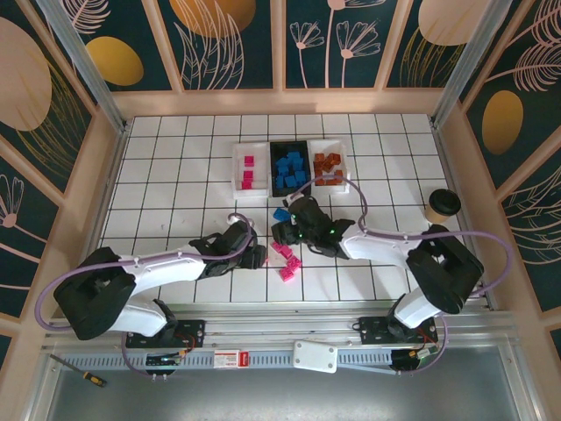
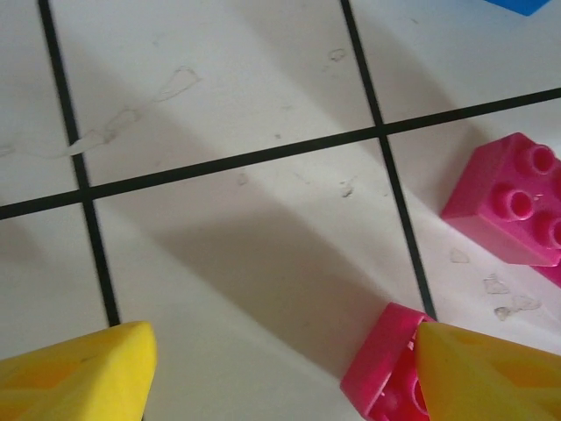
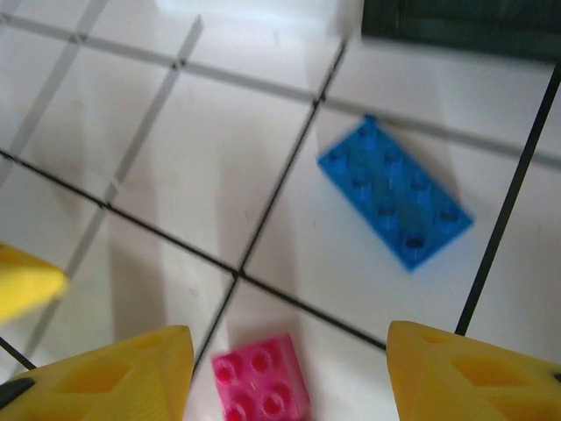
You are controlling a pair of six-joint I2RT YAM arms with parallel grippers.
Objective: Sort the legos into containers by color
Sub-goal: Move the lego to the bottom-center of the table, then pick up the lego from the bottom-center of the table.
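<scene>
Hovering near the black tray point(image 1: 282, 146), the right tool point(image 3: 289, 360) spreads open above a pink lego point(image 3: 260, 383), a blue plate point(image 3: 394, 202) lying closer to that tray. Farther from it, the left tool point(image 2: 280, 368) also gapes, one finger point(image 2: 491, 373) over another pink brick point(image 2: 379, 373). Blue bricks point(image 1: 292, 167) lie in the black tray.

Far across the white tiled table point(image 1: 175, 175) three trays stand in a row: white plastic tray point(image 1: 238, 182) left holding magenta bricks point(image 1: 248, 173), black tray point(image 1: 280, 147) middle holding blue bricks point(image 1: 291, 168), second white tray point(image 1: 342, 151) right holding orange-brown bricks point(image 1: 328, 167). Just before the black one lies a flat blue brick point(image 1: 280, 214) — nearer me, loose magenta bricks point(image 1: 287, 259) between my left gripper point(image 1: 261, 257) and right gripper point(image 1: 280, 233).
</scene>
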